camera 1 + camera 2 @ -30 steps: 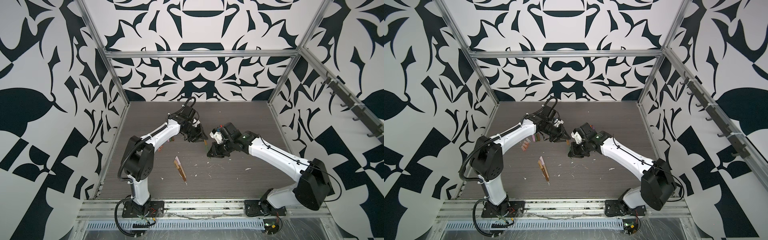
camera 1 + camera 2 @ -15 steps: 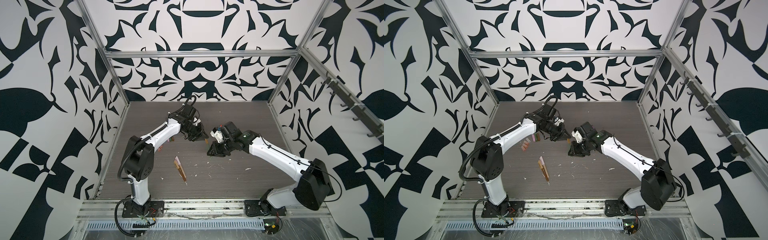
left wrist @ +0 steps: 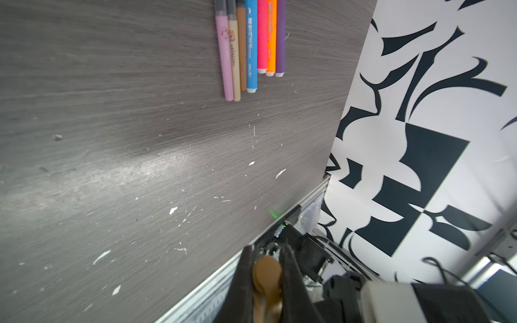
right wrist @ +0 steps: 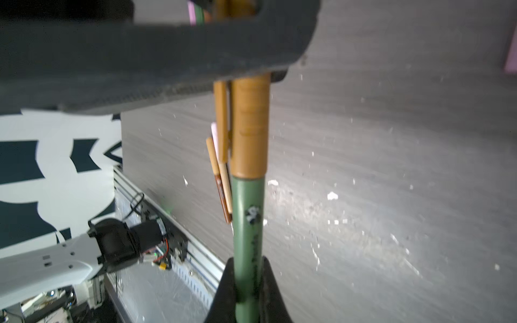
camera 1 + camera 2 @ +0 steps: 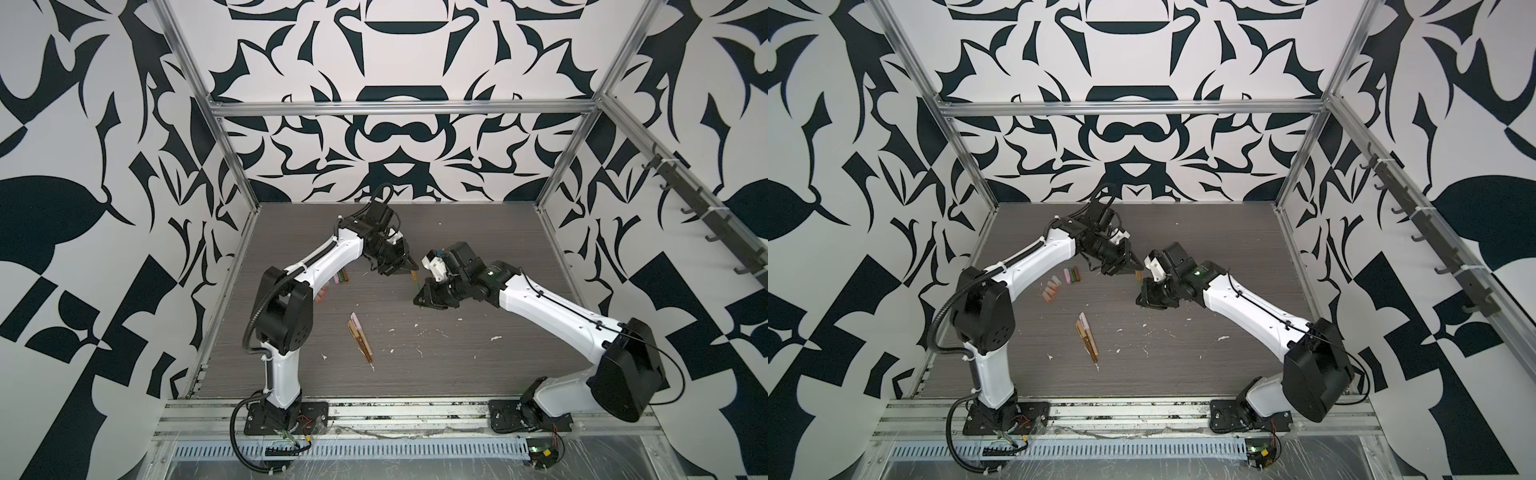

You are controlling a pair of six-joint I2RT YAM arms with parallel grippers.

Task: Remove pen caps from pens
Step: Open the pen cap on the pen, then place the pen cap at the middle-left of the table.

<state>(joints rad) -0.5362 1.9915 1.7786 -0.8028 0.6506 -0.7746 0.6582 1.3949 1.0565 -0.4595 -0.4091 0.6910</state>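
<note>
A green pen (image 4: 247, 223) with a tan-brown cap (image 4: 249, 125) spans the gap between my two grippers above the table's middle. My right gripper (image 4: 247, 263) is shut on the green barrel. My left gripper (image 3: 266, 251) is shut on the cap (image 3: 267, 274), which sits on the pen. In both top views the grippers (image 5: 409, 268) (image 5: 419, 293) nearly meet, left (image 5: 1133, 266) and right (image 5: 1140, 297). Two capped pens (image 5: 359, 336) (image 5: 1087, 336) lie nearer the front. Several loose pen caps (image 5: 1059, 282) lie in a group by the left arm. Several pens (image 3: 249, 42) lie side by side.
White flecks (image 5: 424, 332) dot the grey wood-grain table (image 5: 457, 374). Patterned walls enclose the table on three sides, with an aluminium rail (image 5: 374, 409) along the front edge. Both arm bases stand on that rail.
The right gripper has edged slightly toward the back of the table with the pen. The left gripper has also moved toward the back and keeps the cap.
</note>
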